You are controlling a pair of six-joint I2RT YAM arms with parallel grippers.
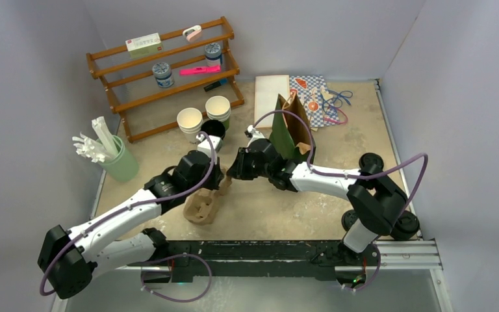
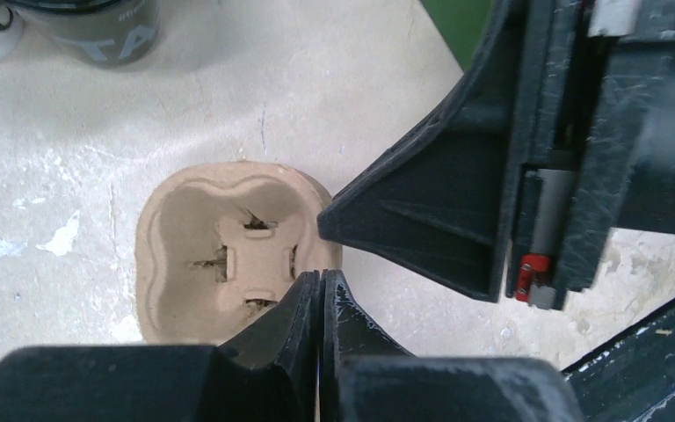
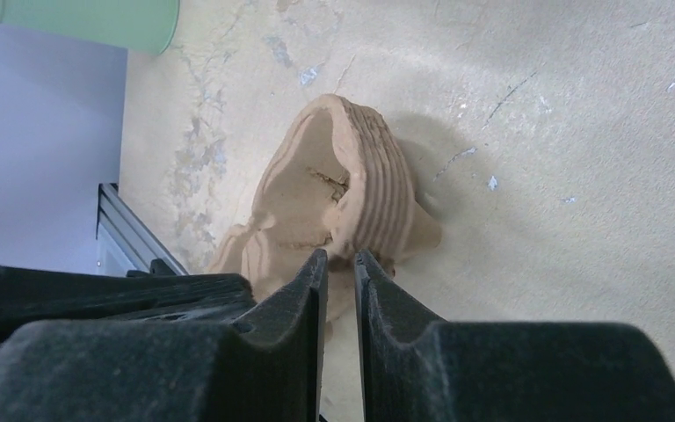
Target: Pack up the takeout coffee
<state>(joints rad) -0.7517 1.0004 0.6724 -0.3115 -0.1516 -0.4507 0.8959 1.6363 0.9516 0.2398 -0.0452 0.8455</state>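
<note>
Pale lilac walls [image 1: 32, 78], beige tabletop [image 1: 364, 130]

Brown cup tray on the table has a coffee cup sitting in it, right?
No. The brown cup tray is on the table, but there is no coffee cup in it. It is empty. The left wrist view looks straight into its bare pocket.

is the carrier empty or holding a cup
Empty: the left wrist view looks into a pocket of the carrier, bare pulp, no cup; top view shows none either.
</note>
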